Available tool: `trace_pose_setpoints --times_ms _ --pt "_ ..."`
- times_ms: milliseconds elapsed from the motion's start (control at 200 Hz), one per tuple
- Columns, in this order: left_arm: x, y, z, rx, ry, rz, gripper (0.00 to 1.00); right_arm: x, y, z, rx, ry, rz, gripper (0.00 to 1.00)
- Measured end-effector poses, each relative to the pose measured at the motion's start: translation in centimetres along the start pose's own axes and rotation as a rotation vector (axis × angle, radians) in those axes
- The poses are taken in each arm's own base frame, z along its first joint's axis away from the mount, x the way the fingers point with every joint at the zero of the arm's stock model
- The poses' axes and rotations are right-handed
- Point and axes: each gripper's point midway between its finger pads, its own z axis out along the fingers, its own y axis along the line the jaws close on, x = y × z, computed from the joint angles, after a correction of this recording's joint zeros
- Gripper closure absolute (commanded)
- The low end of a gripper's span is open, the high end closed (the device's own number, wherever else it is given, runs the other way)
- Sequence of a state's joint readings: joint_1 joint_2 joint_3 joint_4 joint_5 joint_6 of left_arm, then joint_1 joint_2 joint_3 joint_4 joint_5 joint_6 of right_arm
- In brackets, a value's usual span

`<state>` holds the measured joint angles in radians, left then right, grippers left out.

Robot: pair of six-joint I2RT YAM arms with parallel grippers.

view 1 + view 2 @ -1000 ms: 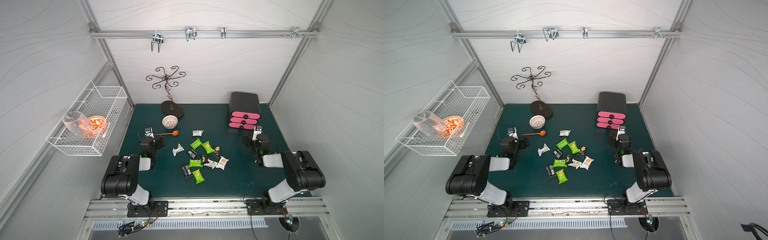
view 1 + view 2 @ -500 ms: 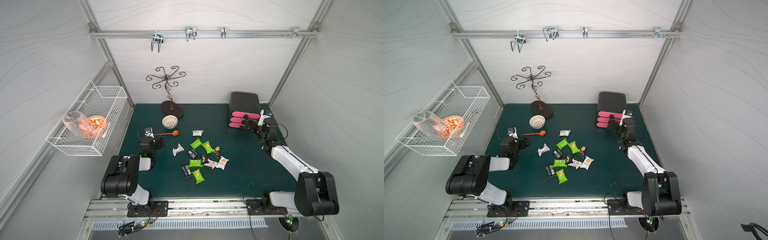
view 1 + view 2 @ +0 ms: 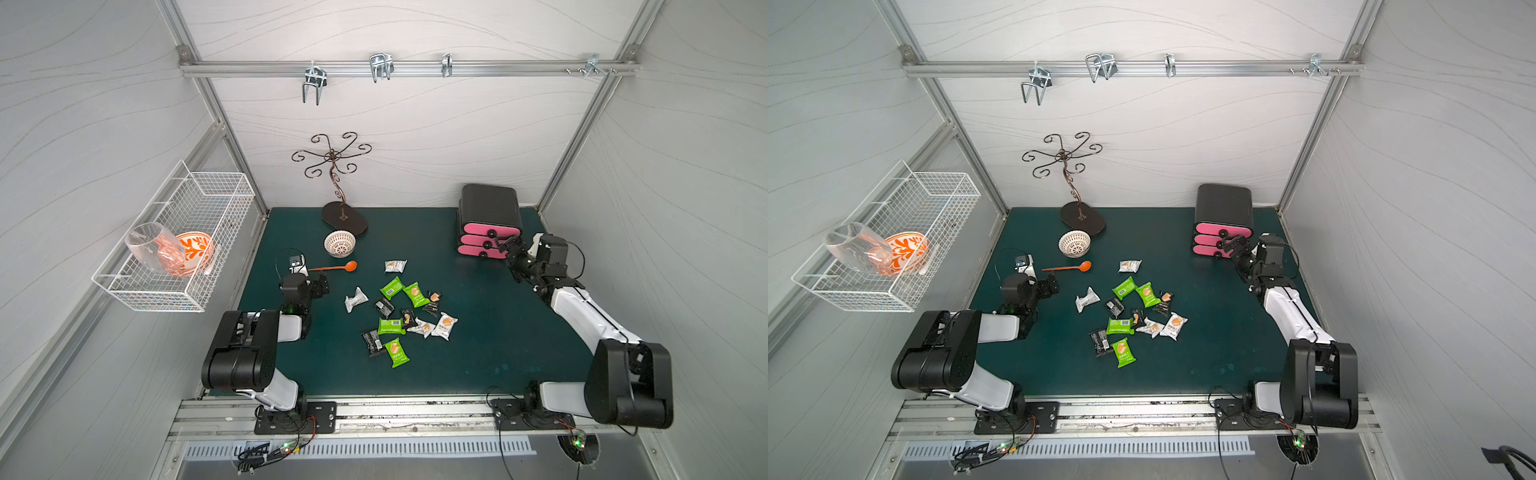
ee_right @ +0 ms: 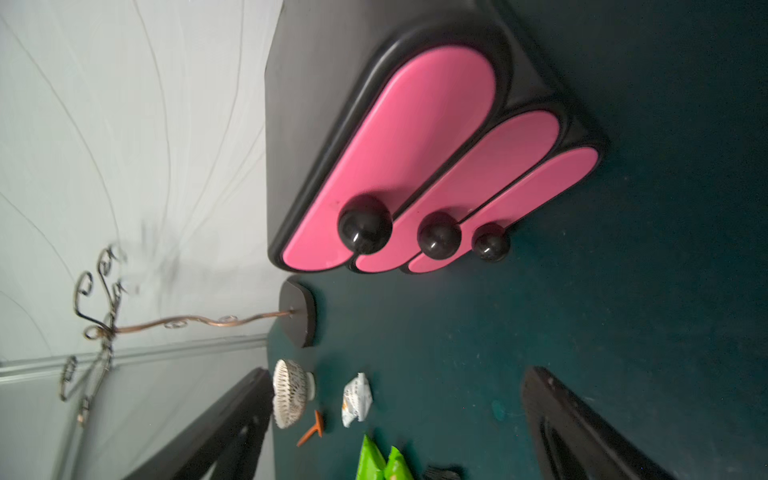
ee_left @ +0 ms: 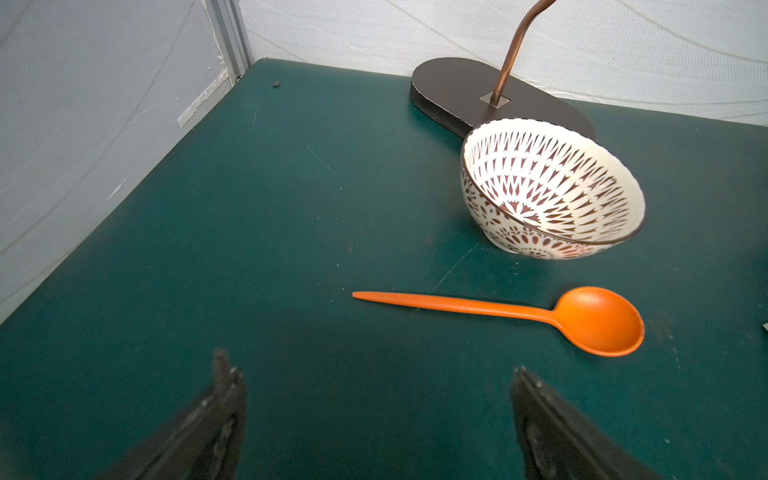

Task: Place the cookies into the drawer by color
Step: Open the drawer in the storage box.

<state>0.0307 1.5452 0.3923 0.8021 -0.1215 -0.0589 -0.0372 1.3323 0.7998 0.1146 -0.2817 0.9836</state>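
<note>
The cookies lie scattered mid-table in both top views: green packets [image 3: 392,288] [image 3: 1124,288], black packets [image 3: 384,307] and white packets [image 3: 444,326]. The drawer [image 3: 490,229] [image 3: 1223,228] is a black unit at the back right with three shut pink fronts [image 4: 415,158] and black ball knobs [image 4: 439,235]. My right gripper [image 3: 508,245] [image 3: 1235,245] [image 4: 397,370] is open, just short of the knobs, and holds nothing. Low over the mat at the left, my left gripper [image 3: 322,286] [image 3: 1052,286] [image 5: 370,363] is open and empty.
An orange spoon [image 3: 334,267] [image 5: 498,311] and a patterned bowl [image 3: 340,243] [image 5: 552,187] lie ahead of the left gripper. A metal hook stand [image 3: 344,216] rises at the back. A wire basket [image 3: 183,232] with a glass and an orange bowl hangs on the left wall.
The right arm has unfolded from near the table's front and reached out to the drawer's knobs. The left arm and the cookies have not moved.
</note>
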Motion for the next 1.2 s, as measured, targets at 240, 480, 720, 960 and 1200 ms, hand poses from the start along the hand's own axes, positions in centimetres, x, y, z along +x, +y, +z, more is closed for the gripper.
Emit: trace_pose_setpoints --times_ms 240,480,720,960,1200 --pt "-3.3 0.9 -2.8 -0.048 -0.06 -0.057 0.0 -2.1 0.7 1.6 -0.051 0.034 0.124 0.05" --pt "-6.5 -1.6 -7.8 0.049 -0.055 -0.123 0.0 -1.5 1.7 3.5 -0.097 0.097 0.17 0.08" --pt "-9.3 -13.6 -13.5 0.461 0.007 -0.012 0.02 -0.7 1.5 5.4 -0.102 0.134 0.197 0.22" --pt "-7.9 -21.0 -16.5 0.729 0.131 0.082 0.03 -0.4 0.6 7.1 -0.106 0.132 0.248 0.39" --pt "-6.3 -23.1 -17.0 0.81 0.203 0.097 0.03 -1.5 1.5 7.5 -0.131 0.103 0.239 0.48"
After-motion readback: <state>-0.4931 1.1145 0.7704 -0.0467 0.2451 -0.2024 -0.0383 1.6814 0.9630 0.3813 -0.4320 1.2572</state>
